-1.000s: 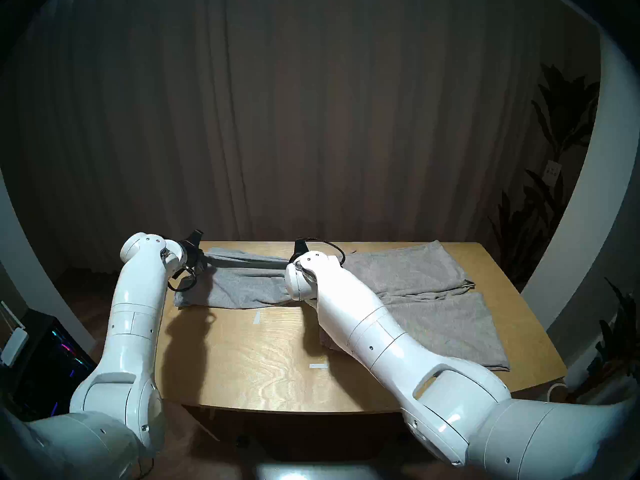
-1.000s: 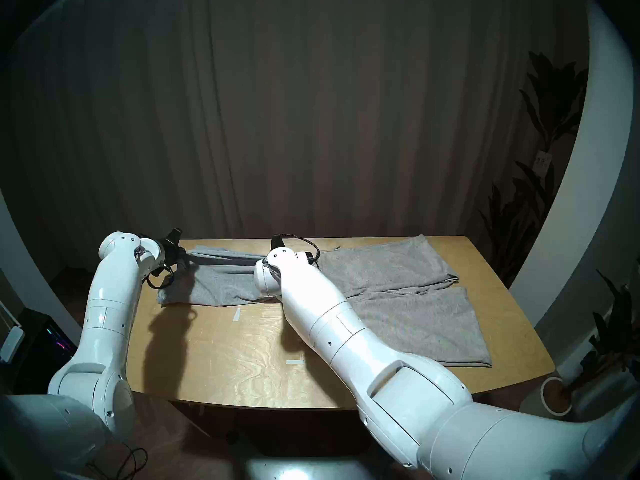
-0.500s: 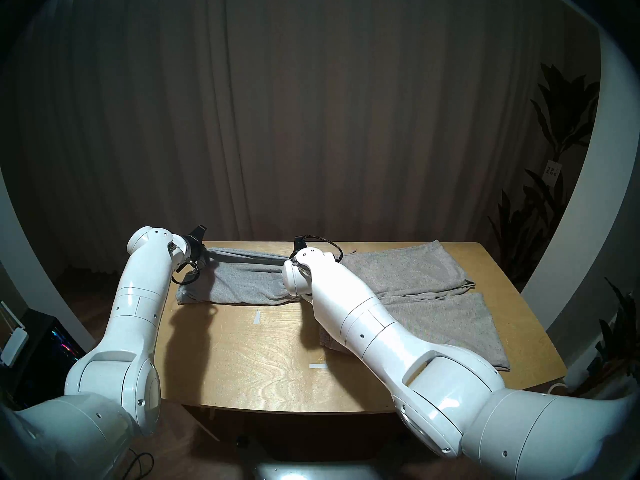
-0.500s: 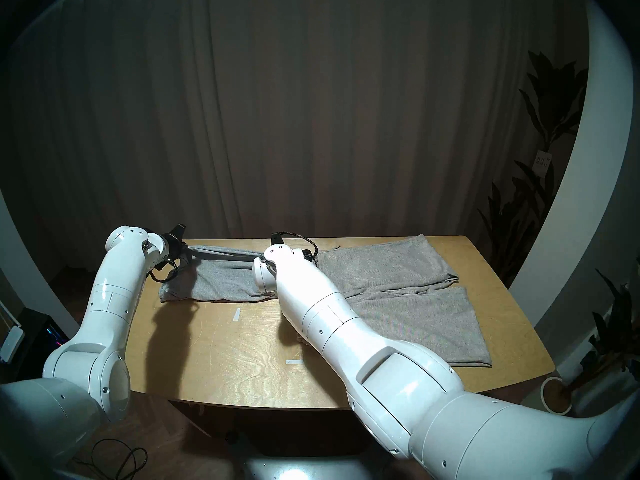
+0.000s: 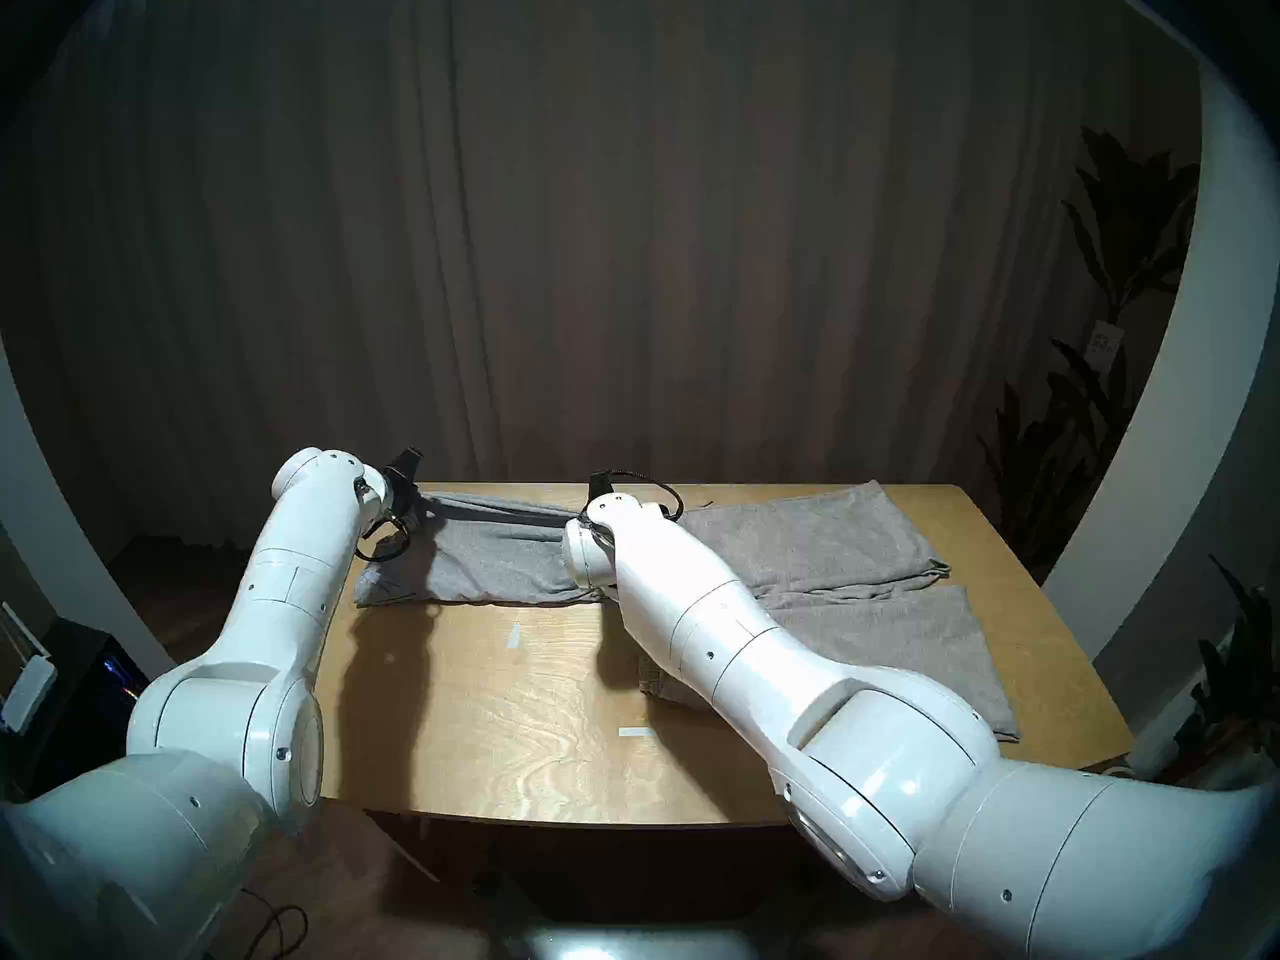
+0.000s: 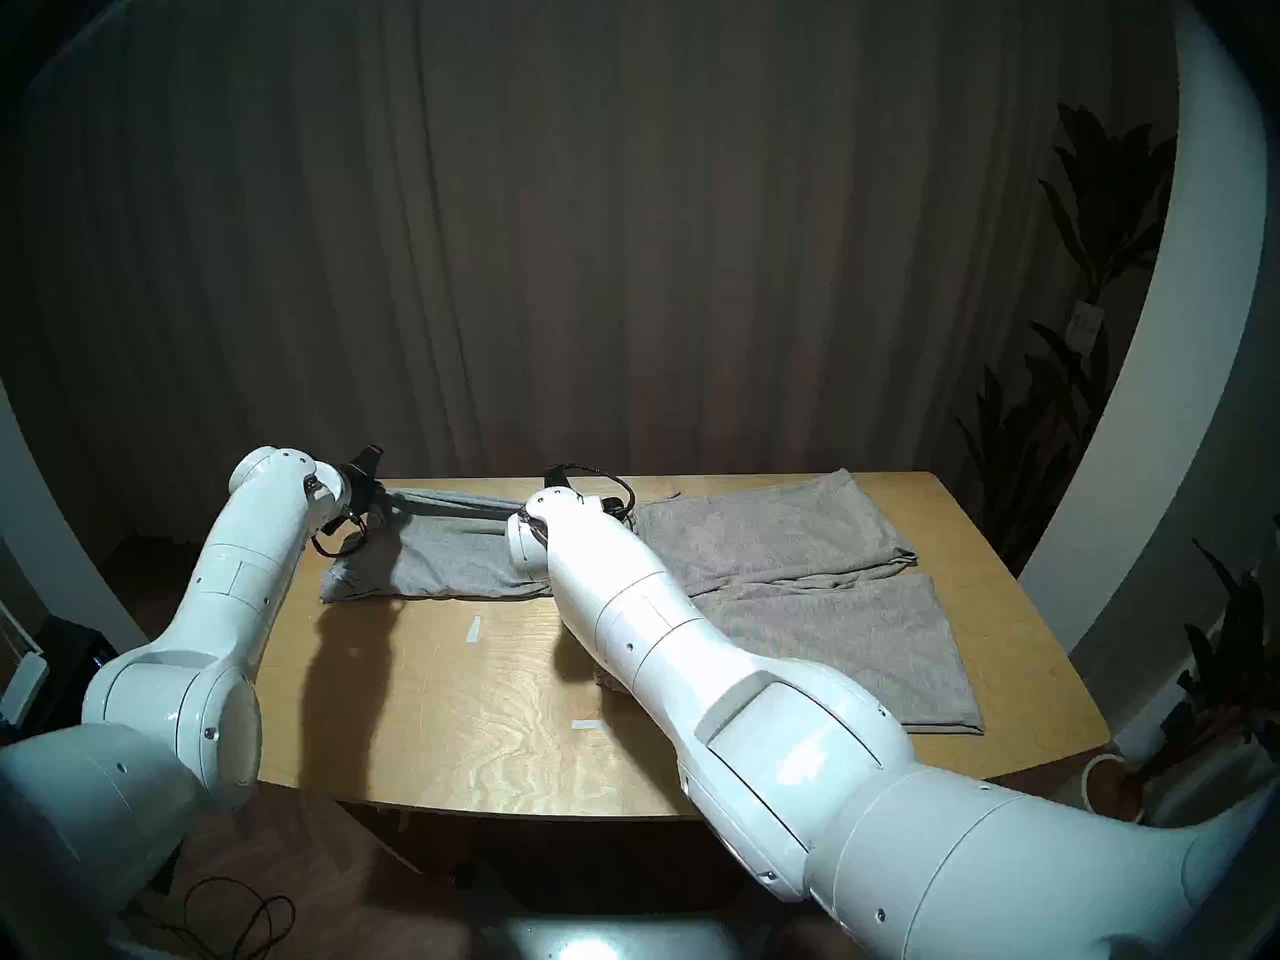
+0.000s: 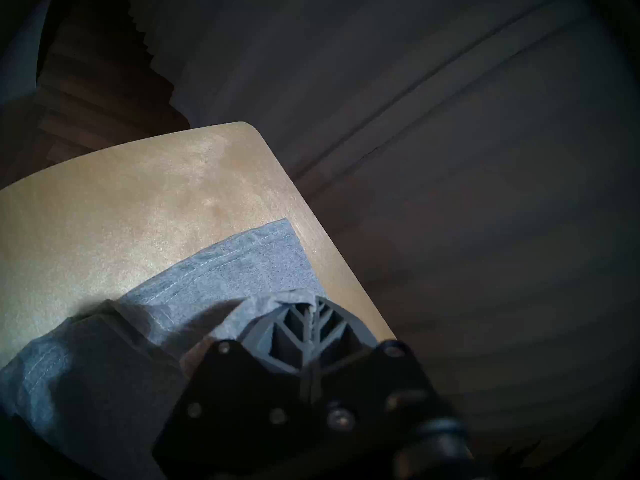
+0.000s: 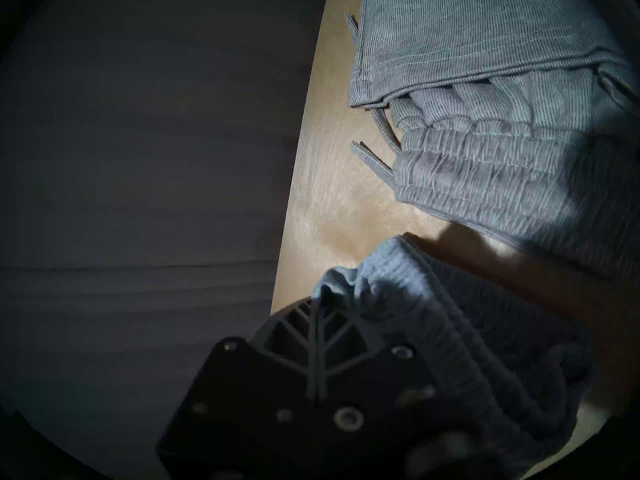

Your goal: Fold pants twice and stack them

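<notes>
Head views: two pairs of pants on the wooden table [image 5: 526, 716]. Light grey pants [image 5: 499, 567] sit at the far left part of the table, long axis running left-right across the view, parallel to the far table edge. Near half lies flat; far edge is lifted into a taut ridge strung between the two tools. Left tool [image 7: 313, 325] has its fingers pressed together, clamped on a leg-hem corner of the light grey pants at the left end, near the table's far left corner. Right tool [image 8: 320, 316] likewise pinched together, clamped on the ribbed gathered waistband at the right end. So waistband points toward view right, leg hems toward view left.

Beige-grey pants [image 5: 859, 591] lie flat on the right half of the table, well spread, untouched by either tool. One leg runs to the far right corner, the other toward the near right edge; a wrinkled fold line sits between the two legs. Right arm [image 5: 727, 633] crosses over their left portion. Right wrist view: their gathered waistband [image 8: 485, 178] with drawstring [image 8: 374, 157] ends lies just beside the held grey waistband, a strip of bare table between them, not touching.

Two pale tape marks [image 5: 514, 636] on the bare table in front of the grey pants. Dark curtain [image 5: 623, 210] behind the table, plant [image 5: 1108, 259] at far right.
</notes>
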`<state>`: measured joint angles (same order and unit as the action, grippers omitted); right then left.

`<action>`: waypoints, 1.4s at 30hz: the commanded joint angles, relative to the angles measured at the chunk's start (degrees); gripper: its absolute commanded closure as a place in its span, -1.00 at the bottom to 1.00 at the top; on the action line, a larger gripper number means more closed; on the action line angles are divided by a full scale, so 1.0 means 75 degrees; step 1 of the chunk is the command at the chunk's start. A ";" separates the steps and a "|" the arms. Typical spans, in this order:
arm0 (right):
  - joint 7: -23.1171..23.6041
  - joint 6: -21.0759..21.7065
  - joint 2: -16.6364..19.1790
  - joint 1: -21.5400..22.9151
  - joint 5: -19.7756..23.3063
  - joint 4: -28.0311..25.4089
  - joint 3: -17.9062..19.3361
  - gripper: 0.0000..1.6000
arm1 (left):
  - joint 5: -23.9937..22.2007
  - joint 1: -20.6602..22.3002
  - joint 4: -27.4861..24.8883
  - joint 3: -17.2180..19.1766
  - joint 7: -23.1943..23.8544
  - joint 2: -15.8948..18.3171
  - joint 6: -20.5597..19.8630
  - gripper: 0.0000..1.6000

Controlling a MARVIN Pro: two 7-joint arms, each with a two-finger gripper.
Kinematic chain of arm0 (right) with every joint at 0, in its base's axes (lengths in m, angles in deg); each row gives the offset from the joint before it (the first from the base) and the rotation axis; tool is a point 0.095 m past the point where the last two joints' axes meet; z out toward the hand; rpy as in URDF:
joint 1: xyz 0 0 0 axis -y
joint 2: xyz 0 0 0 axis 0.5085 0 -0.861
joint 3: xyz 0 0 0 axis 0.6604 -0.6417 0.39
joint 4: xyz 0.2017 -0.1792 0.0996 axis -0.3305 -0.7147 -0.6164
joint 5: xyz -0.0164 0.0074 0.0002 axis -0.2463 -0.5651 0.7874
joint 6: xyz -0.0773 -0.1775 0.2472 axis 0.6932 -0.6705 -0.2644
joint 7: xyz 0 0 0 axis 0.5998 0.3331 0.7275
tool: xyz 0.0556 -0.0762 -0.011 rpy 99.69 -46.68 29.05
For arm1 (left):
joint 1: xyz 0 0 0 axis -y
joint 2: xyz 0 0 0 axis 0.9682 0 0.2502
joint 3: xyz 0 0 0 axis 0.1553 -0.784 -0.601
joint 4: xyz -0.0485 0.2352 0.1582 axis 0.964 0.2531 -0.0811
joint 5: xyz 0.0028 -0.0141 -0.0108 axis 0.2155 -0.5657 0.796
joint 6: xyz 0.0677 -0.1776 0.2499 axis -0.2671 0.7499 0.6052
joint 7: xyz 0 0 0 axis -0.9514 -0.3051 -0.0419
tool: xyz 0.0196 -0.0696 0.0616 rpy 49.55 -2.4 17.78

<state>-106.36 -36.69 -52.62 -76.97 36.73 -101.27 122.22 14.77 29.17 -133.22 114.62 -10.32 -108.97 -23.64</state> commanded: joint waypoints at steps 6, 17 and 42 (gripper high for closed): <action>0.0452 -0.0023 -0.0279 0.0549 -0.0042 0.0696 0.0070 1.00 | 0.0315 0.1168 0.1015 -0.0318 0.0429 0.0033 0.0423 1.00; 0.0695 -0.0027 -0.0457 0.0687 -0.0066 0.1255 0.0066 1.00 | 0.0508 0.1549 0.1776 -0.0611 0.0659 -0.0117 0.0683 1.00; 0.0962 0.0014 -0.0781 0.1246 -0.0028 0.2142 0.0294 -0.03 | 0.0888 0.2266 0.2861 -0.1141 0.0931 -0.0317 0.1025 -0.15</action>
<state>-99.92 -36.67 -57.18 -70.57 36.39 -84.91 124.15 20.91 42.08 -111.55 106.36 -4.10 -111.44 -16.96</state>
